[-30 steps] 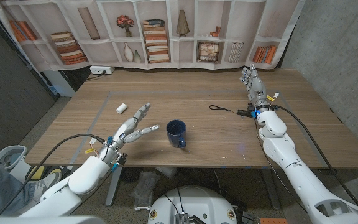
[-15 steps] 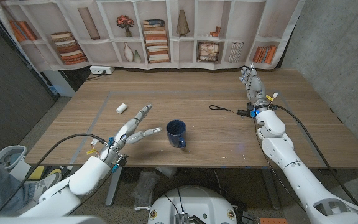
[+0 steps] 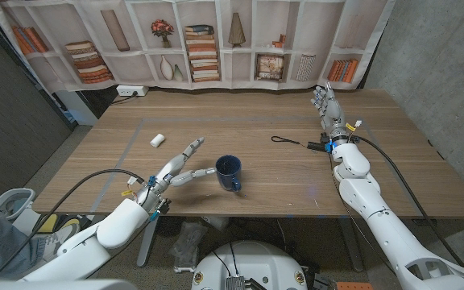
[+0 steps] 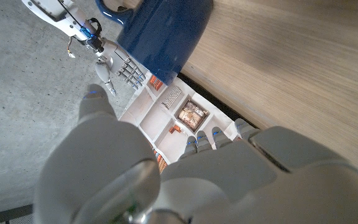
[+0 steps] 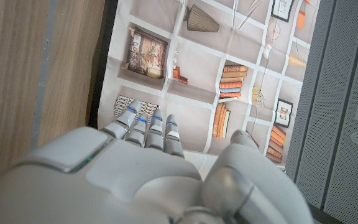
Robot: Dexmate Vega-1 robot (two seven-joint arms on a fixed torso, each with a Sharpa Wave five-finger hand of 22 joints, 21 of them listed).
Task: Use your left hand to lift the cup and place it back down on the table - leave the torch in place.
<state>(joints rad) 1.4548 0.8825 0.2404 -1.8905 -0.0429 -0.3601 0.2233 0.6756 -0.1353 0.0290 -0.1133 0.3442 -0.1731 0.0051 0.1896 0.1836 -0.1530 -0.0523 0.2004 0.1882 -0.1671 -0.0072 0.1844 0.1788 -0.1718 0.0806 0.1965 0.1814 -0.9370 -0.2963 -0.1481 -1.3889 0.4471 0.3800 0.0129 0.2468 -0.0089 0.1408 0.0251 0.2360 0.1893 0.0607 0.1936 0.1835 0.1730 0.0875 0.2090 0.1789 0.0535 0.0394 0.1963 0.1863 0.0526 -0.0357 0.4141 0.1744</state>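
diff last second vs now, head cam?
The left hand moved right toward the dark blue cup; its open fingers now reach close beside the cup, not gripping it. The cup, the small black torch with its cord, the white cylinder and the right hand stayed put.

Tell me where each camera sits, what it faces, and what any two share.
Head view: on the head, looking down at table, cup, torch; both arms show.
Left wrist view: behind left hand, facing the cup and right hand.
Right wrist view: behind right hand, facing the backdrop.
Head and left wrist views share the cup.
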